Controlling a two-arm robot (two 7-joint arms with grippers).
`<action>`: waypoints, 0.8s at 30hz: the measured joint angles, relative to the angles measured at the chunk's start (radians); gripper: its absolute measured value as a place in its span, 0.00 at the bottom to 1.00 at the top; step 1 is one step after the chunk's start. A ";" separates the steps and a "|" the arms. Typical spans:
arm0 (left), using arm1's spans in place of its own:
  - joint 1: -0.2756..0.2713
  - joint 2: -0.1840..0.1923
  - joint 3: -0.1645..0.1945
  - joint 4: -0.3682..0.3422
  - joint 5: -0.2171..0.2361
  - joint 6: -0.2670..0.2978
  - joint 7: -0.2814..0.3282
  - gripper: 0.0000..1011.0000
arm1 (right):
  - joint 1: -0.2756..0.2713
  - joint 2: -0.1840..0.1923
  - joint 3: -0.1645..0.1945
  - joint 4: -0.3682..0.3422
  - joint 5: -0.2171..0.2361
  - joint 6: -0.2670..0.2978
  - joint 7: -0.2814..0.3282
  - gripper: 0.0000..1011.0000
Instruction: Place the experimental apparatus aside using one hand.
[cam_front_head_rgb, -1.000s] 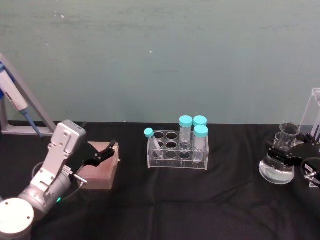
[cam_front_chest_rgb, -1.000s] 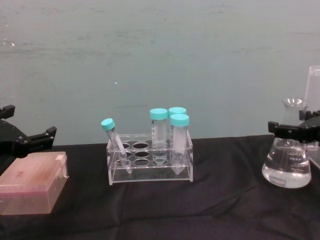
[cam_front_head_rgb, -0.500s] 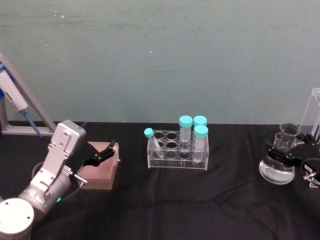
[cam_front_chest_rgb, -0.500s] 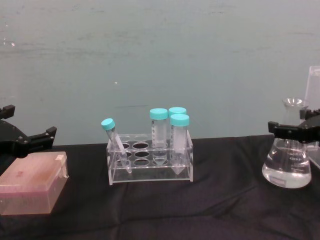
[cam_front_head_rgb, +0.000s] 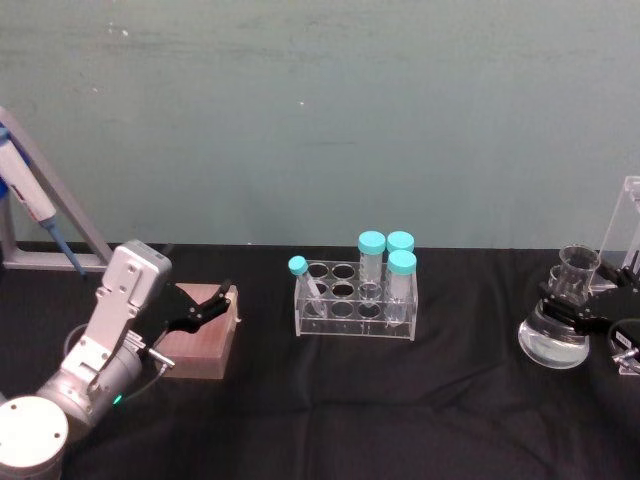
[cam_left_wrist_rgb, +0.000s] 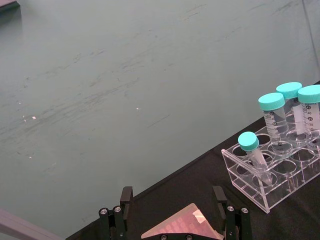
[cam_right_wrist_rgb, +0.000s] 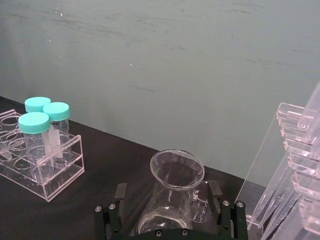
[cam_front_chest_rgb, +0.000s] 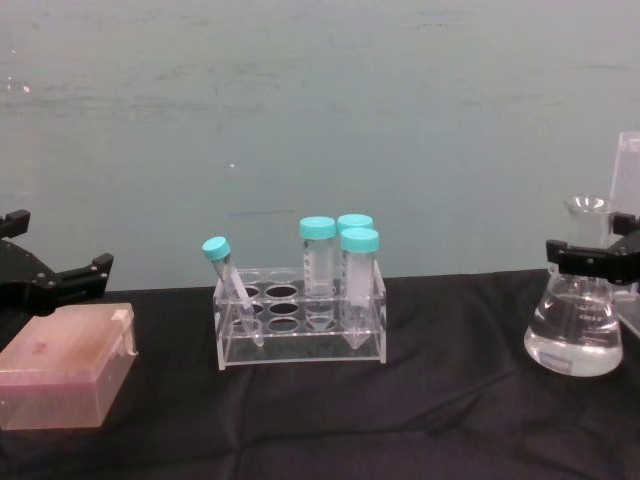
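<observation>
1. Since the earlier frames, our right tool (cam_front_head_rgb: 590, 310) has drawn back toward the right edge of the head view. Its fingers were around the neck of the conical flask (cam_front_head_rgb: 557, 328) before; they now sit just off it. The flask stands on the black desk (cam_front_head_rgb: 400, 400) at far right, beside the tall acrylic stand (cam_front_head_rgb: 625, 235).
2. From the left wrist, our left tool (cam_left_wrist_rgb: 172, 215) hangs parked with its fingers spread above the pink box (cam_left_wrist_rgb: 182, 229). The tube rack (cam_left_wrist_rgb: 272, 170) stands well apart from it.
3. From the right wrist, the flask neck stands between the spread fingers (cam_right_wrist_rgb: 107, 215), which look clear of the glass. We judge the flask released.
4. In the chest view, the right tool (cam_front_chest_rgb: 597, 262) reaches in at neck height. The flask (cam_front_chest_rgb: 574, 335) stands upright, its liquid level, so it seems settled aside.
</observation>
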 joint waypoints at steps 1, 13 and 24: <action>0.000 0.000 0.000 0.000 0.000 0.000 0.000 0.99 | 0.000 0.000 0.000 0.000 0.000 0.000 0.000 0.99; 0.000 0.000 0.000 0.000 0.000 0.000 0.000 0.99 | -0.041 0.000 0.025 -0.058 0.008 0.023 -0.013 0.99; 0.000 0.000 0.000 0.000 0.000 0.000 0.000 0.99 | -0.068 0.000 0.034 -0.104 0.017 0.051 -0.017 0.99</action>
